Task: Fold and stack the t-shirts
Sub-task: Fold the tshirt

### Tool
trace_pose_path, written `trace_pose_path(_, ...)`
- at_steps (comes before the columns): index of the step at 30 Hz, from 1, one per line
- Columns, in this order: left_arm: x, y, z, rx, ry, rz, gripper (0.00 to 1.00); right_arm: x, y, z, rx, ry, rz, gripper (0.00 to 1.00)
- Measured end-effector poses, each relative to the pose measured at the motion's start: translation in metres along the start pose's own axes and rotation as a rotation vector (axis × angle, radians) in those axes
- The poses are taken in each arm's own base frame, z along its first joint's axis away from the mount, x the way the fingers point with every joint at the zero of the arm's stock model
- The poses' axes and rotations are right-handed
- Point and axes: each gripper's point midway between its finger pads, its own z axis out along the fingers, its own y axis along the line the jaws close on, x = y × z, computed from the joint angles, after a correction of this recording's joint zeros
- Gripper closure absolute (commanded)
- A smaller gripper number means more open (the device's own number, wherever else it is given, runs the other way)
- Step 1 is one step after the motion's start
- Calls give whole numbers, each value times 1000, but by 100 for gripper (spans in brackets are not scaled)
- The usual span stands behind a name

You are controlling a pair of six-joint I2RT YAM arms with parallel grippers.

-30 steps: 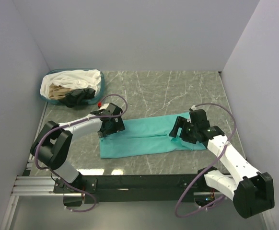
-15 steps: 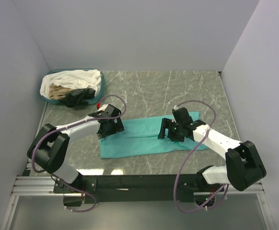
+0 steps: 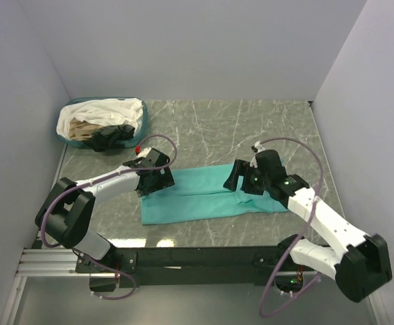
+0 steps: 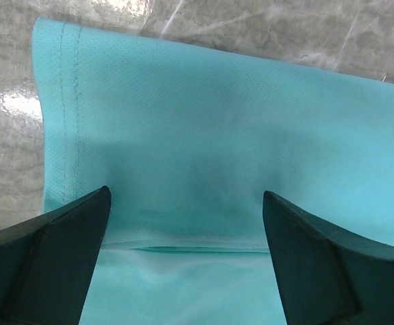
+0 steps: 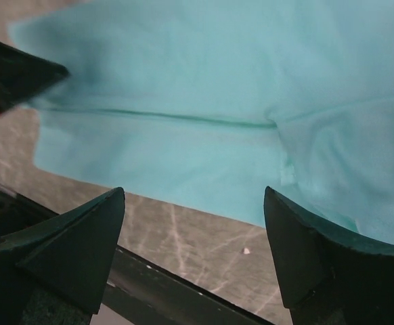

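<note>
Teal shirt [image 3: 197, 198] lies flat mid-bench [image 3: 251, 128], already folded into a long strip running 9 to 3 o'clock. The overlap edge [image 4: 204, 249] shows as a line along it.

Left claw [image 3: 155, 181] sits over the 9 o'clock end, by the stitched hem [image 4: 70, 115]. Its fingers [image 4: 61, 237] are spread wide with nothing pinched. Right claw [image 3: 241, 179] is over the strip's 3 o'clock half, also spread and empty. Can't tell if the left claw's tips touch the cloth.

My read: you have one claw over each half to set up the crosswise fold. Pinch both layers or the strip opens up.

Basket [image 3: 145, 122] at 10 o'clock holds the white shirt [image 3: 109, 108], beige shirt [image 3: 82, 128] and black shirt [image 3: 112, 137], all bunched and well apart from the work. These look queued for later. No stack yet.
</note>
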Motion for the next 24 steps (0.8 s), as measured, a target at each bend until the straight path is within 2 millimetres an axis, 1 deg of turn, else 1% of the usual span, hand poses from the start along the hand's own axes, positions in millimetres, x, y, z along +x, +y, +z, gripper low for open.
trace_pose_path(3,0,0,0,3,1,2,1,-25,10,-20,-11,-102,-2,9)
trace_pose_path(5,0,-1,0,4,1,4,0,-35,4,-27,8,-144,29,9)
trace_pose_path(8,0,-2,0,13,3,6,1,-43,-23,-28,74,-166,119,9)
trace_pose_path(10,0,-3,0,14,3,10,0,-41,-45,-24,122,-160,181,9)
trace_pose_path(12,0,-3,0,17,3,13,1,-36,-71,-19,187,-144,244,9)
trace_pose_path(14,1,-4,0,24,6,20,0,-28,-90,-10,240,-106,291,9)
trace_pose_path(20,9,-3,3,42,26,24,1,-15,-126,27,325,40,397,10)
trace_pose_path(21,9,-4,3,47,25,24,1,-18,-125,29,324,58,412,11)
trace_pose_path(24,9,-5,3,60,20,18,1,-51,-126,48,307,56,416,14)
